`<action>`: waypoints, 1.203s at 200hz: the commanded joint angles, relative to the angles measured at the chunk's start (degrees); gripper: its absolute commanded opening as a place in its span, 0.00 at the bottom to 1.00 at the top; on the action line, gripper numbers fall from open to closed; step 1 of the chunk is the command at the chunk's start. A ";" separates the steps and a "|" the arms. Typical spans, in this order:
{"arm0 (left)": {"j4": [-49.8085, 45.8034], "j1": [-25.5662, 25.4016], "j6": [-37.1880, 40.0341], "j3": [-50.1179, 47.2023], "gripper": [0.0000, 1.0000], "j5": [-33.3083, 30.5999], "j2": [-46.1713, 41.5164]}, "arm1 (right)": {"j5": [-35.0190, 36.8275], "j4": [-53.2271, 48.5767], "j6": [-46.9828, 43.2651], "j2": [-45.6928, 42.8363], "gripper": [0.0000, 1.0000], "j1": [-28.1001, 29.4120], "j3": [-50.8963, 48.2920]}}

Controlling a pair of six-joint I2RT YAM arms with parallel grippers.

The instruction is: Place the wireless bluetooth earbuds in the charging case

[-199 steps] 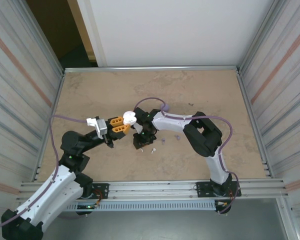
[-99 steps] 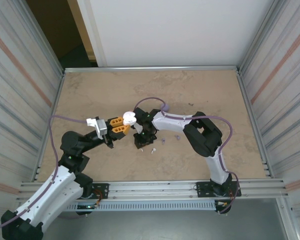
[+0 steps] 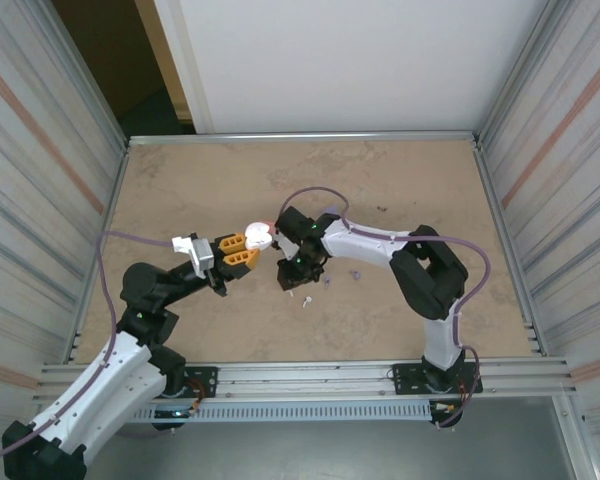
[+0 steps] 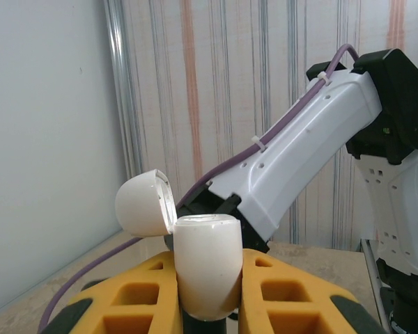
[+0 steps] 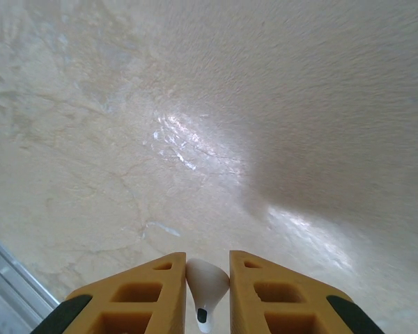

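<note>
Fingers (image 5: pixel 136 296) of right gripper (image 5: pixel 207 259) pinching white earbud (image 5: pixel 207 278), stem along them; open charging case (image 3: pixel 259 236) clamped in left gripper (image 3: pixel 250 249), just upper-left, top view.

Bright, even light; pictures mostly sharp.
In the right wrist view the tabletop (image 5: pixel 90 174) shows white glare, a soft shadow and some blur.
</note>
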 commanded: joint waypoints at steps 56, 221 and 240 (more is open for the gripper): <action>1.27 -0.23 0.63 -1.23 0.00 -1.20 0.11 | -2.52 1.85 -1.66 -8.86 0.20 -3.88 -3.20; 6.46 -0.25 0.13 -2.46 0.00 -1.47 6.38 | -9.59 5.70 -1.57 -30.60 0.20 -13.54 -9.62; 7.53 -0.18 -0.20 -2.29 0.00 -1.24 7.78 | -9.77 5.70 -1.62 -32.64 0.20 -14.01 -9.40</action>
